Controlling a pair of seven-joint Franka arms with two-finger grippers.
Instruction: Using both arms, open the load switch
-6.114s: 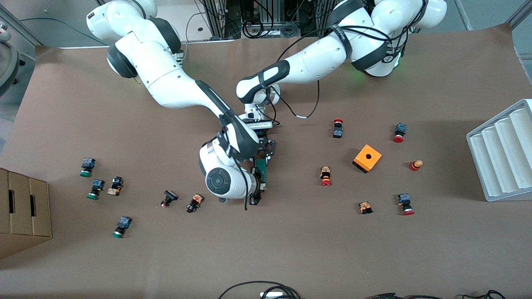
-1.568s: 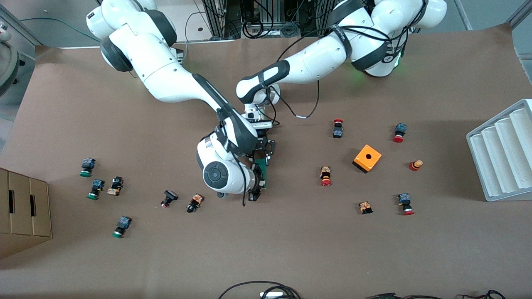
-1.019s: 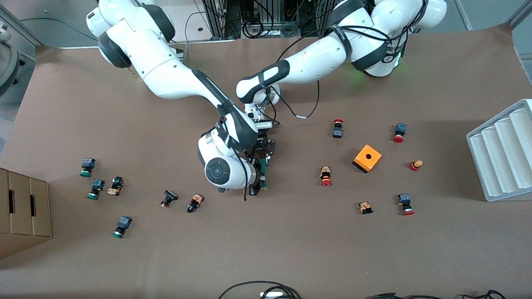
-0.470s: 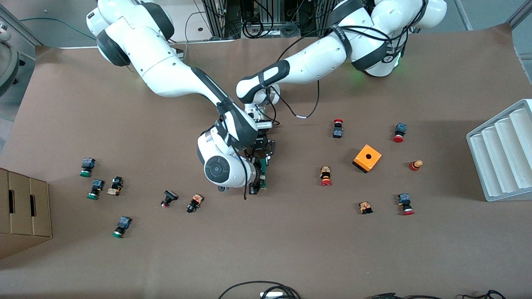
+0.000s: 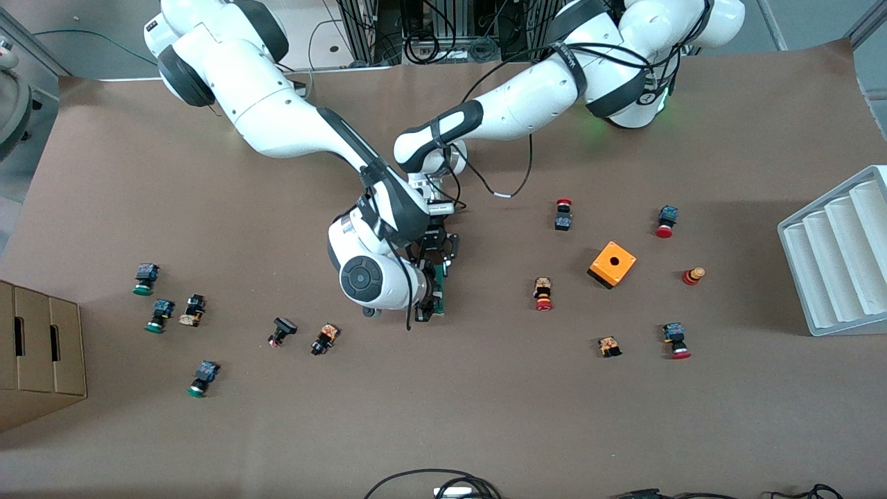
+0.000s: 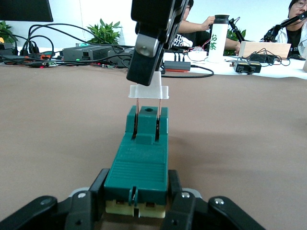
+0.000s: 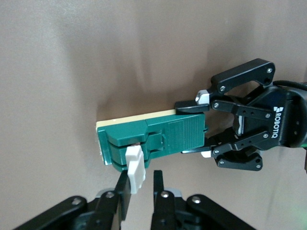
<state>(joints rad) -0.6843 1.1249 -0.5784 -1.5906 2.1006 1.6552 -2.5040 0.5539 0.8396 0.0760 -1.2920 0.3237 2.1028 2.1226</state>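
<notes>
At table centre: load switch, dark green, flat on brown table. White piece at end nearer front camera, lifted off body, two thin pins showing. Right gripper is closing around white piece. Left gripper clamps switch body's other end. Orange box at 3 o'clock of switch, well apart. Push buttons scattered toward both table ends.

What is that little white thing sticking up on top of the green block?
A small white plastic handle on two thin metal pins, lifted above the dark-green load switch, with the right gripper closing around it. The pins' lower ends are hidden inside the slots.
</notes>
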